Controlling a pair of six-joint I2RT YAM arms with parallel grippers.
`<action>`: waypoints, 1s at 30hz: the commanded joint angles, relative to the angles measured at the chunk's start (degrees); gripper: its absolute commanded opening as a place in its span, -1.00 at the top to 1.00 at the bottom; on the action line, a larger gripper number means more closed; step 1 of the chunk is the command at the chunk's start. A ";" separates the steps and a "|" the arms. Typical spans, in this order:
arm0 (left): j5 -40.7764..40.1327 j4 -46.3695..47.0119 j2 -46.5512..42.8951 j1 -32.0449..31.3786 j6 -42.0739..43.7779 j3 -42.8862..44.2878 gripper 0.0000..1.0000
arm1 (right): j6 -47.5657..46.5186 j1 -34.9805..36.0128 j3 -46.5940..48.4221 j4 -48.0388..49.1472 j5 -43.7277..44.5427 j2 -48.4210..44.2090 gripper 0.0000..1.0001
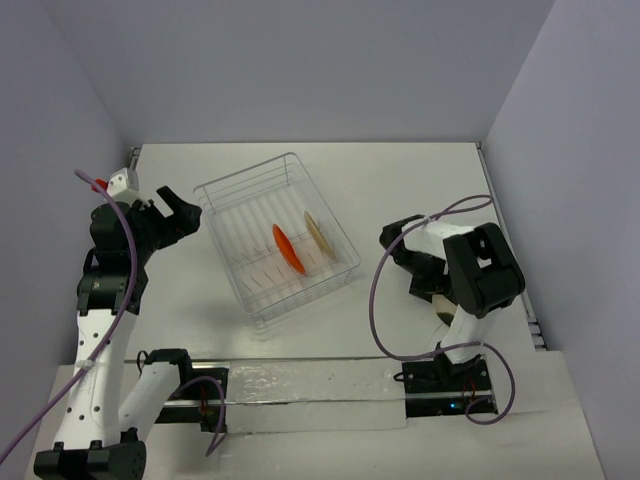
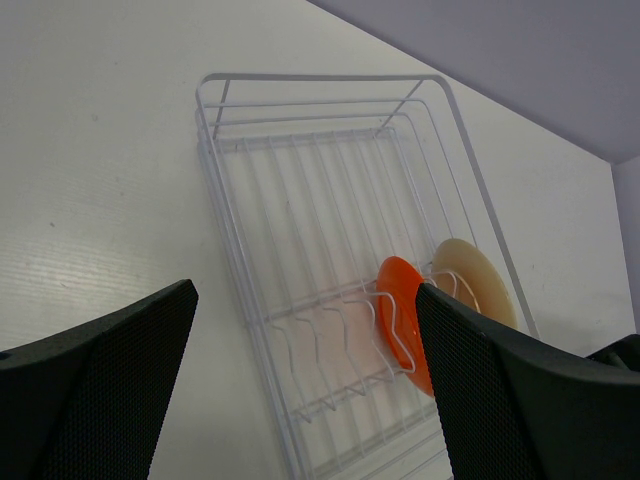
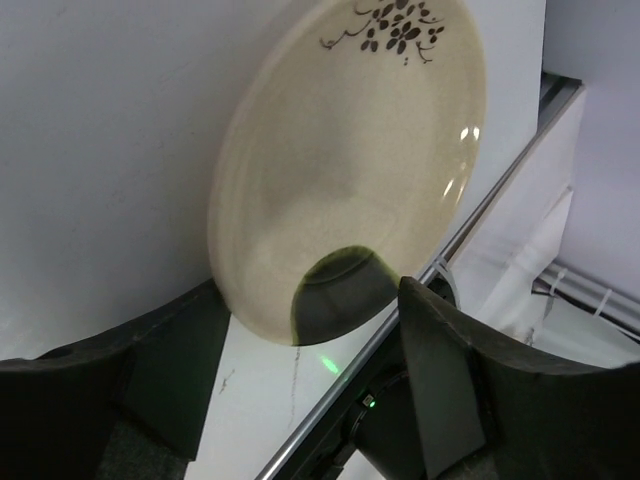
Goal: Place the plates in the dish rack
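The wire dish rack stands mid-table. Two plates stand on edge in its slots: an orange-red one and a cream one. My left gripper hangs open and empty, left of the rack. A third cream plate with dark specks lies near the table's front right edge. My right gripper points down over it. Its jaws are wide, one on each side of the plate's near rim. Whether they touch it is unclear.
A metal rail runs along the table's near edge just beside the third plate. Both arm bases sit at the rail. Pale walls close in the table's back and sides. A purple cable loops left of the right arm.
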 commanded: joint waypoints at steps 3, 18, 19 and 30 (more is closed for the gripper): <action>-0.19 0.51 -0.51 0.56 0.09 0.80 -0.99 | 2.91 -0.76 4.53 -3.31 4.58 3.53 -0.31; -1.12 0.34 -0.41 0.56 0.13 0.89 -0.99 | 1.95 -1.16 5.73 -3.56 4.73 5.91 0.16; -1.16 0.34 -0.41 0.56 0.13 0.89 -0.99 | 1.69 -1.38 5.82 -3.51 4.69 6.21 0.15; -2.65 -0.10 -0.45 0.56 0.30 0.98 -0.99 | -2.18 -4.71 6.83 -1.32 2.98 9.07 0.23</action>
